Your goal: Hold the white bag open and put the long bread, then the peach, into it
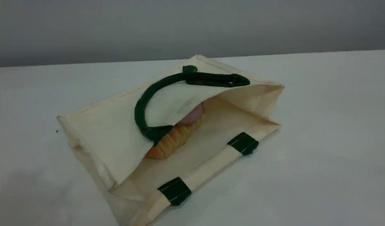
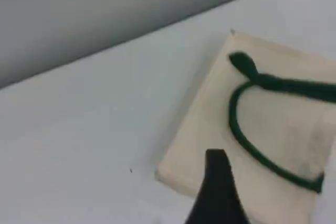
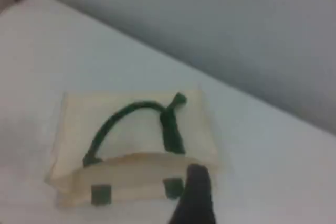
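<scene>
The white bag (image 1: 111, 131) lies on its side on the table, its mouth gaping toward the front right. Its upper dark green handle (image 1: 139, 110) rests flat on the top panel. Inside the mouth lies the long bread (image 1: 173, 139), golden and ridged, with the pink peach (image 1: 194, 115) just behind it, half hidden by the top panel. Neither gripper appears in the scene view. In the left wrist view one dark fingertip (image 2: 216, 179) hovers above the bag's (image 2: 210, 129) closed end. In the right wrist view one dark fingertip (image 3: 197, 192) hangs above the bag (image 3: 131, 129), holding nothing.
Two green strap patches (image 1: 242, 142) (image 1: 174, 190) sit on the bag's lower rim. The pale table (image 1: 321, 141) spreads around the bag, and a grey wall (image 1: 192, 25) stands behind its far edge.
</scene>
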You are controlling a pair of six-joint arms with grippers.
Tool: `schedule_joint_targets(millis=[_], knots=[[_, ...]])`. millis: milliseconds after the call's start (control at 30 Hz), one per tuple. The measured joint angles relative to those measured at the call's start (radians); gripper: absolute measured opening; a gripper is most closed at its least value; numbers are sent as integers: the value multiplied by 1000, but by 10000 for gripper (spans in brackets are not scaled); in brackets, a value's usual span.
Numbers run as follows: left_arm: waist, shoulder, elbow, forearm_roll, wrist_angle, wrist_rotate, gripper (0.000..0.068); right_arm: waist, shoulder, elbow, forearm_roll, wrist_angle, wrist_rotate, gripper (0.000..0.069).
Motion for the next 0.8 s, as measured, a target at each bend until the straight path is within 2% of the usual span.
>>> schedule_joint_targets(millis=[167,333,567,800], knots=[[-1,-211,209,-12,1,1,482,0,-170,56,63,-5,0,557],[-1,-458,401,-12,0,1,482,0,-331,191,92,-6,0,550],[-1,-797,654,-14,0,2,482,0,-515,496,87,-11,-12,550],[-1,-1088,913,-59,1,2,482,0,-568,811,92,-195,-12,550]])
